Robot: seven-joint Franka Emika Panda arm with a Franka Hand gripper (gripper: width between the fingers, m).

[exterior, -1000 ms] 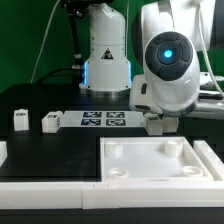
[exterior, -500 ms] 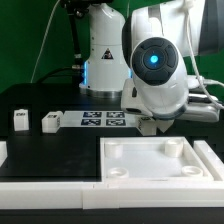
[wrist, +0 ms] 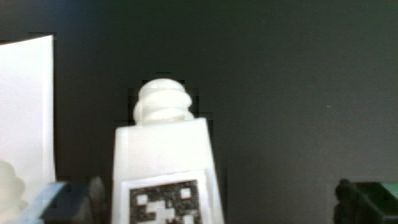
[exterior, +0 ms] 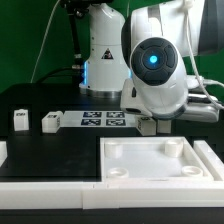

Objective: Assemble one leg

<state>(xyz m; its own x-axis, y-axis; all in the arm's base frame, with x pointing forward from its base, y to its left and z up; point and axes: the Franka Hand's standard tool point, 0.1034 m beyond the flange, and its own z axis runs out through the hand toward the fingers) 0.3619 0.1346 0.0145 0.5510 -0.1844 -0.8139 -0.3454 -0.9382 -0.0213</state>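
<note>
**Exterior view, from its left to its right.** Two loose posts stand on the black table, a little apart from each other. Just beside them lies the marker board. Next comes the gripper, lowered to the table surface just behind the far rim of the white tabletop, which fills the foreground on that side.

**Wrist view.** The leg lies on the dark table between the two fingers. Its tag faces the camera and a ribbed stud projects from one end. One dark finger is just beside the leg; whether it touches cannot be told. The other finger is well apart from it. The jaws therefore stand wide, straddling the leg without clamping it.

**Change.** One second ago the wrist housing and its blue lamp sat further towards the exterior view's right. Half a second ago they had swung to the exterior view's left. Since then the arm has barely shifted. The posts, marker board and tabletop are unmoved.
</note>
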